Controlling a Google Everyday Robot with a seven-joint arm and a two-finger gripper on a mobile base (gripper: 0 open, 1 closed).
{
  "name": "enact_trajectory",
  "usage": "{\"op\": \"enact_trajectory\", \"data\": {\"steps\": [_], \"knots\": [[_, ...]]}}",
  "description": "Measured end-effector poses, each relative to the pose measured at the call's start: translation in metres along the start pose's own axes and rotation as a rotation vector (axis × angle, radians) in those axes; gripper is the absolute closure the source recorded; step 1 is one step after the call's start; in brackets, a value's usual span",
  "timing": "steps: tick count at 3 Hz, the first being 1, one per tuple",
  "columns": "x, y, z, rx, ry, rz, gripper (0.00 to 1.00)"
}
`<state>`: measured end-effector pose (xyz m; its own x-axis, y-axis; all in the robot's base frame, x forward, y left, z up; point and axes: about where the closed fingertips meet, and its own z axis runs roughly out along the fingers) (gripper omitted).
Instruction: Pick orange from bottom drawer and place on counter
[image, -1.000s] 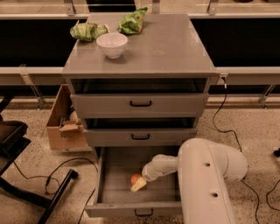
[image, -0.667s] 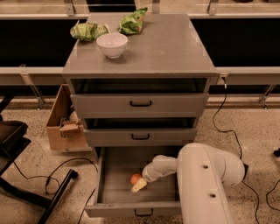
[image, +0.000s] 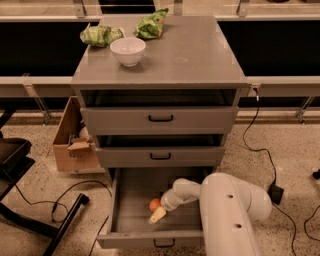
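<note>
The orange (image: 154, 204) lies on the floor of the open bottom drawer (image: 131, 239), near its middle. My gripper (image: 158, 213) reaches down into the drawer from the right, on a white arm (image: 225, 210). Its pale fingertip (image: 157, 215) sits right beside the orange, just below and to its right. The grey counter (image: 190, 55) tops the three-drawer cabinet above.
A white bowl (image: 128, 51) and two green snack bags (image: 102, 35) (image: 151, 25) sit on the counter's back left. The two upper drawers (image: 160, 119) stand slightly ajar. A cardboard box (image: 74, 145) sits left of the cabinet. Cables and a black chair base (image: 30, 220) lie on the floor.
The gripper has moved lower next to the orange in the drawer; nothing else has moved.
</note>
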<state>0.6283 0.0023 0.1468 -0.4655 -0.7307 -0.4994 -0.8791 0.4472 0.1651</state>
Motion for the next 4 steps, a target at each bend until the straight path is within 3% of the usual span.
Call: {"op": "enact_trajectory", "data": {"steps": [1, 2, 4], "knots": [[-0.003, 0.003, 0.014, -0.044, 0.006, -0.038, 0.0], [-0.007, 0.005, 0.026, -0.078, 0.017, -0.08, 0.26], [-0.01, 0.006, 0.031, -0.09, 0.027, -0.102, 0.73]]}}
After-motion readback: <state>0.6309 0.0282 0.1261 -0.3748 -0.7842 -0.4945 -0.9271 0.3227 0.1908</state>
